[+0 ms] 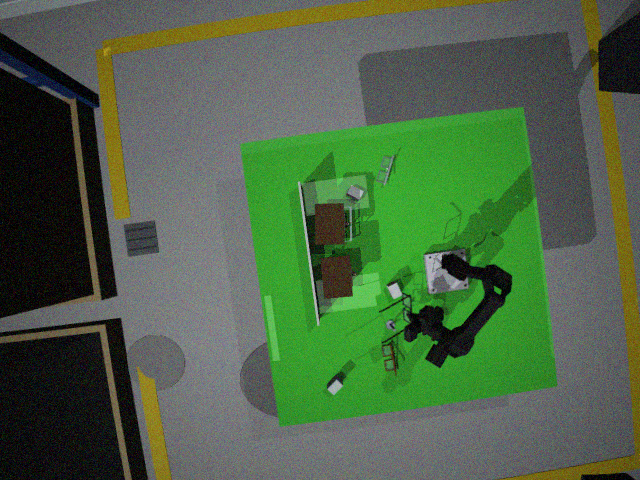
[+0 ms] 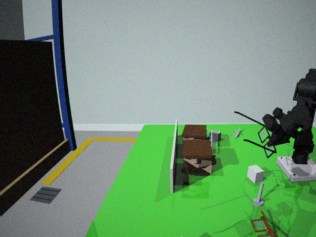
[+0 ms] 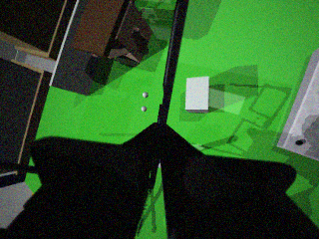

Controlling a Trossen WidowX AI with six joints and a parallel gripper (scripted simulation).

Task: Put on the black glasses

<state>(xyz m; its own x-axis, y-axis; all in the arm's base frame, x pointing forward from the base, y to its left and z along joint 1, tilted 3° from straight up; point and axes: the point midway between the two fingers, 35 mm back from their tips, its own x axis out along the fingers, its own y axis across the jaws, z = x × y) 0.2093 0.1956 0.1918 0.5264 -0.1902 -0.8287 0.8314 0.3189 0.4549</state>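
one pair of black glasses [image 1: 406, 305] [image 2: 264, 145] [image 3: 172, 60], held aloft in our gripper [image 1: 410, 324] [image 2: 270, 142] [image 3: 159, 127], jaws closed on the frame; temples pointing toward the two brown-topped display heads [image 1: 333, 253] [image 2: 197, 149], sloping upward to their tips; frame's long axis crosswise to them, tilted.

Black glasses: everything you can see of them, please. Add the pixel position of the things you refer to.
The black glasses [image 1: 407, 306] [image 2: 263, 127] [image 3: 174, 55] have a thin, dark frame, plastic or metal unclear, with two angular rims and see-through, faintly green-looking lenses. Both temples are unfolded and point toward the side with the display heads. The hand [image 3: 159, 127] grips them at the front, holding them tilted, above the green surface near the robot's base. They touch neither head.
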